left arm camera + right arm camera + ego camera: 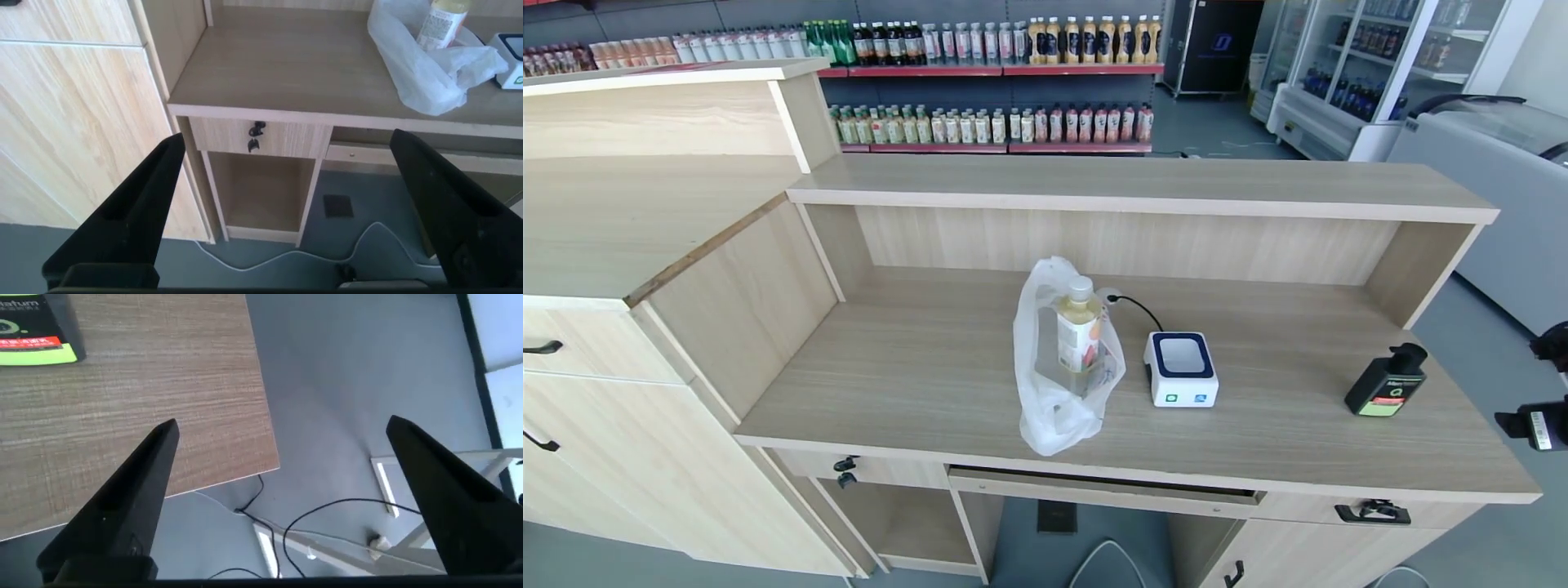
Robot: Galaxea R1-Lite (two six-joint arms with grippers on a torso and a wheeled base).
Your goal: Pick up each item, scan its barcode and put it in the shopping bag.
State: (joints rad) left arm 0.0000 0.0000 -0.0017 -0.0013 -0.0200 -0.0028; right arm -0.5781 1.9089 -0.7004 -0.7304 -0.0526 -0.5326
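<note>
While both arms hang off the pale wood-grain checkout counter (915, 384), the goods are right there on top of it. Centre stage, a thin white translucent plastic shopping bag (1058, 416) stands slumped with its mouth open. Upright inside it is a clear plastic bottle of yellowish drink with a white cap (1079, 327), the cap poking above the bag's rim. Just beside the bag, on the robot's right, a small white box-shaped barcode scanner with a dark blue rim (1181, 369) faces up, and its black cable (1137, 308) curls back behind the bag. Well apart from all that, near the counter's right end, a black flat-sided bottle with a green and red label and a black pump top (1385, 382) stands alone.

Over to the right gripper (282, 506): its two black fingers (122, 506) are spread wide, hanging past the counter's right corner above the grey floor, where thin dark cables (327, 510) trail. The black bottle's label peeks in at the edge, clear of the fingers.

The left gripper (282, 212) is splayed wide too, raised in front of the counter's left half. It faces a drawer with a small dark key in its lock (257, 137), and the bag sits up on the counter beyond. Behind it all run red shelves lined with bottled drinks (988, 82).
</note>
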